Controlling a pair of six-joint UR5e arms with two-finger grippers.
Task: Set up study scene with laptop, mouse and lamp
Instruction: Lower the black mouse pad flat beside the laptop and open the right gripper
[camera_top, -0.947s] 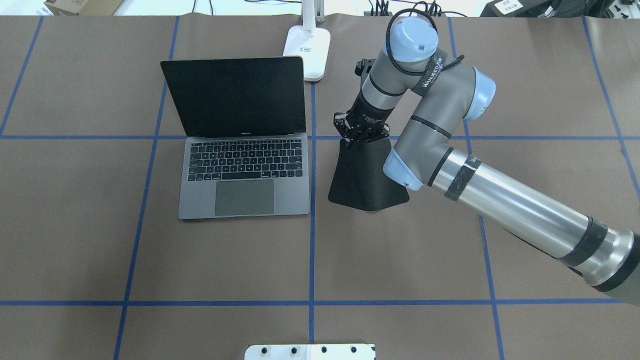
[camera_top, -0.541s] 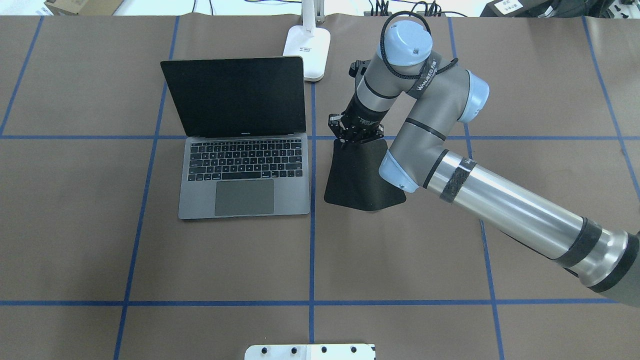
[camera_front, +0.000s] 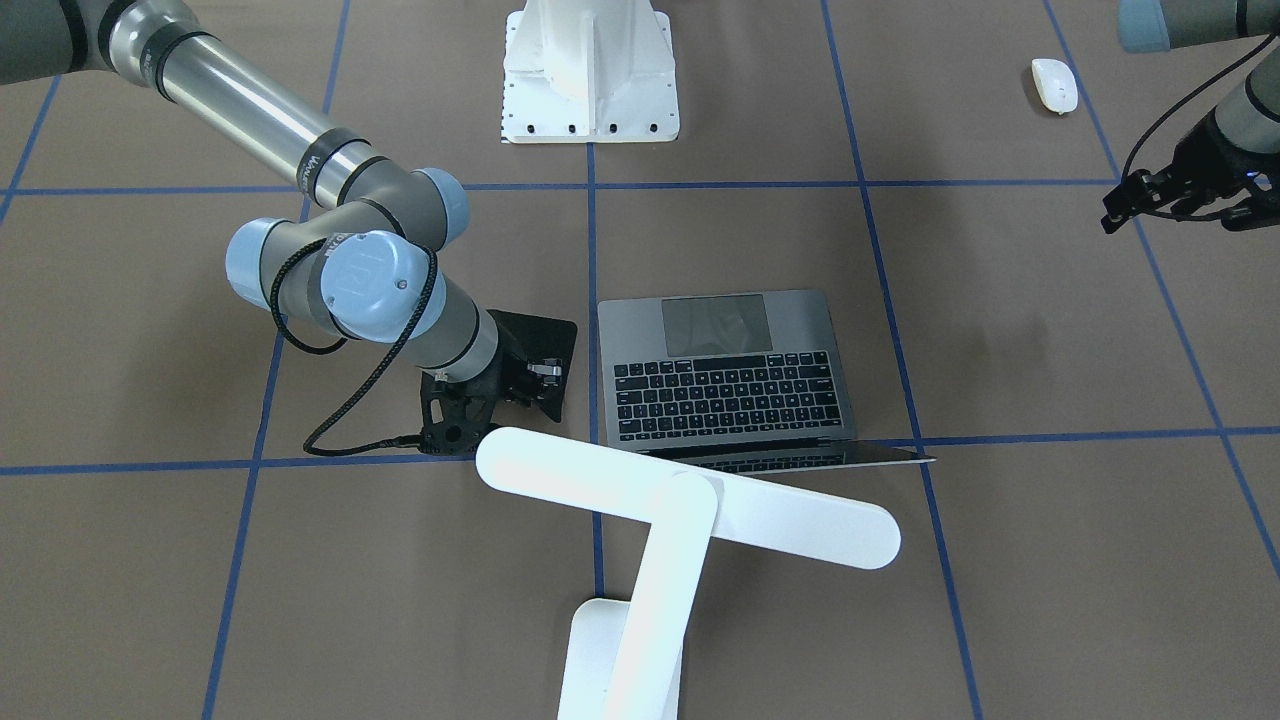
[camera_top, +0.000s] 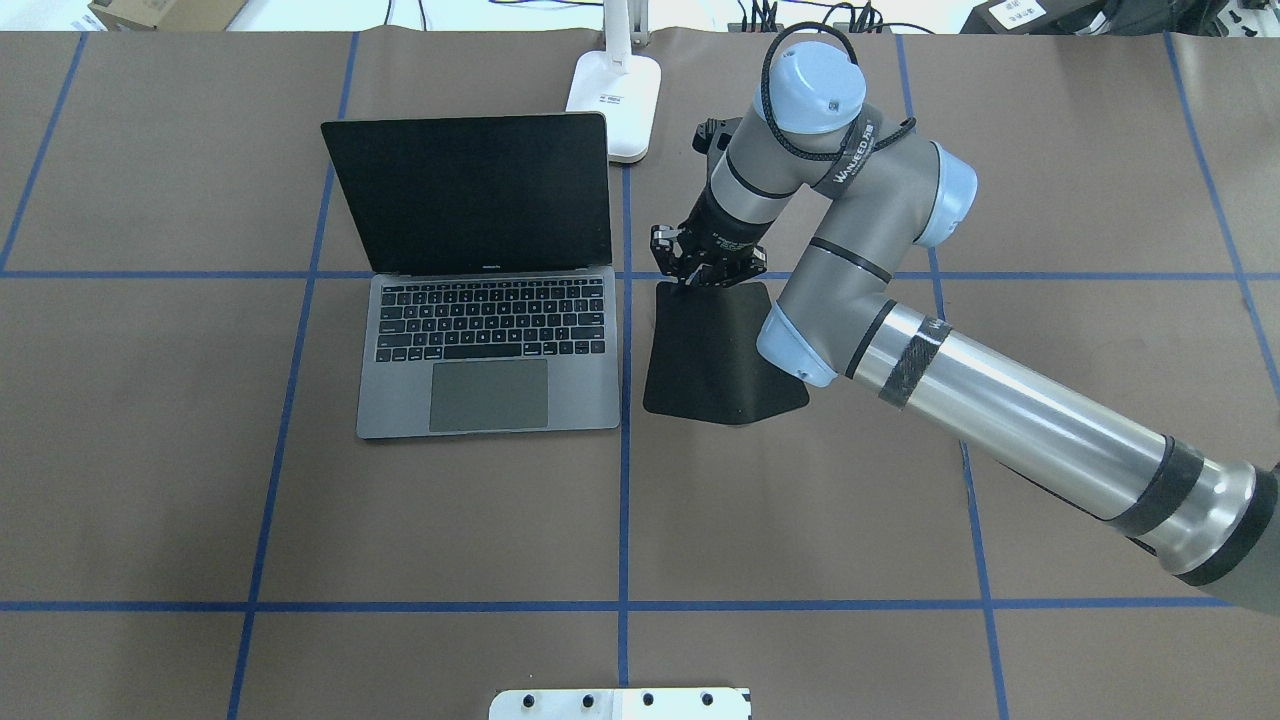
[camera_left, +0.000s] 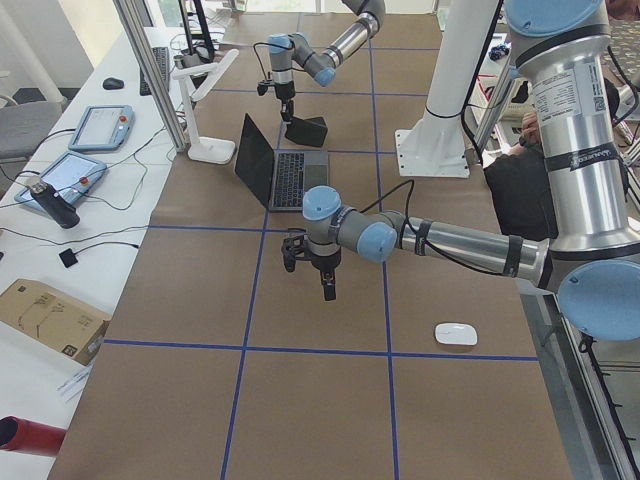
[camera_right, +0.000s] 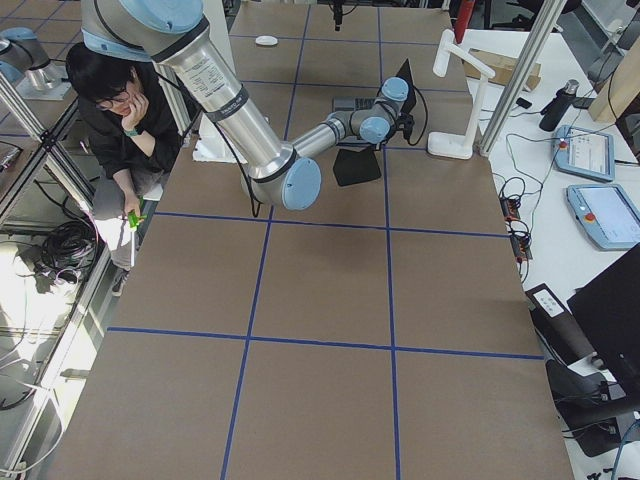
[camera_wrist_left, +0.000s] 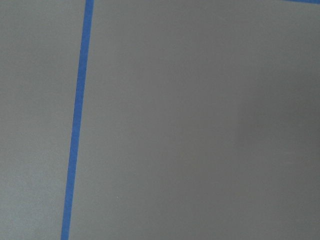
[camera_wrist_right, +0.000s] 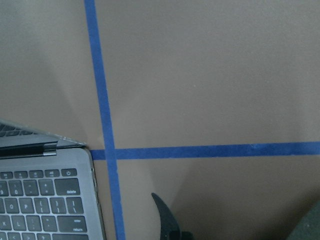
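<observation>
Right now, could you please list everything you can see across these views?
laptop: one, space-grey, open, mid-table.
black pad: one, black, beside the laptop on the robot's right, far edge lifted.
lamp: one, white, far edge, behind the laptop.
mouse: one, white, robot's left, near its edge.
pedestal: one, white, robot's edge.
table: one, brown, blue tape grid.
person: one, dark clothes, beside the table.
left end effector: one, black, over bare table near the mouse.
right end effector: one, black, letting go of the pad's far edge.

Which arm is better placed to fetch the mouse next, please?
Left: the left gripper hovers empty nearer the mouse; the right gripper is just letting go of the black pad beside the laptop.
</observation>
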